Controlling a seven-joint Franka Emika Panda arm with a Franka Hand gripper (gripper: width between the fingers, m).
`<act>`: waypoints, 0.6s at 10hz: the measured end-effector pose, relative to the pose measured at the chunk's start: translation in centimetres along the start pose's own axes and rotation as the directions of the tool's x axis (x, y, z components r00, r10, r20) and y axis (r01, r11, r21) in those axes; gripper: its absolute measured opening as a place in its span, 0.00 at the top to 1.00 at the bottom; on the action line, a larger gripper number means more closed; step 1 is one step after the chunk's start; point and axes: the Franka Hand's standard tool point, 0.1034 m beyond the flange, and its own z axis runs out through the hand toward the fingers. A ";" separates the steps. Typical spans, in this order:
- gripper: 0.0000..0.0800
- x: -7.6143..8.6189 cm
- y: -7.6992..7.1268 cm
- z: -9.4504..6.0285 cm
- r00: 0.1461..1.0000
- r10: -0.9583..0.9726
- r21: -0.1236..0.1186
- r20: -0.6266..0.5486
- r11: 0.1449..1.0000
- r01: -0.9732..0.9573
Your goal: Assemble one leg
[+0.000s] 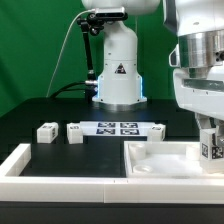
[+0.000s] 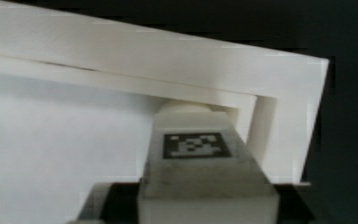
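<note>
My gripper is shut on one leg, a small white block with a black-and-white tag. It holds the leg upright at the exterior view's right, over the corner of the large flat white tray-like piece. In the wrist view the leg sits between my dark fingers, its far end at the tray piece's raised corner rim. Whether it touches the tray I cannot tell. Two more legs lie on the black table at the exterior view's left.
The marker board lies flat on the table behind the tray piece. A small white part sits at its right end. A white border frame runs along the front left. The robot base stands at the back.
</note>
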 end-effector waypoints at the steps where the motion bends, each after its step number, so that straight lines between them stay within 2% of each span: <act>1: 0.50 0.0 0.0 0.0 1.000 -0.020 -0.001 0.000 1.000 0.020; 2: 0.32 0.0 0.0 0.1 1.000 -0.025 -0.001 0.000 1.000 0.025; 3: 0.23 0.0 0.0 0.1 0.997 -0.081 -0.001 0.000 0.997 0.081; 4: 0.20 -0.2 0.1 -0.1 0.990 -0.141 -0.032 0.015 0.989 0.141; 5: 0.20 -0.3 -0.3 -0.3 0.974 -0.224 -0.031 0.020 0.974 0.225; 6: 0.19 -0.6 -0.3 -0.5 0.928 -0.371 -0.047 0.028 0.927 0.372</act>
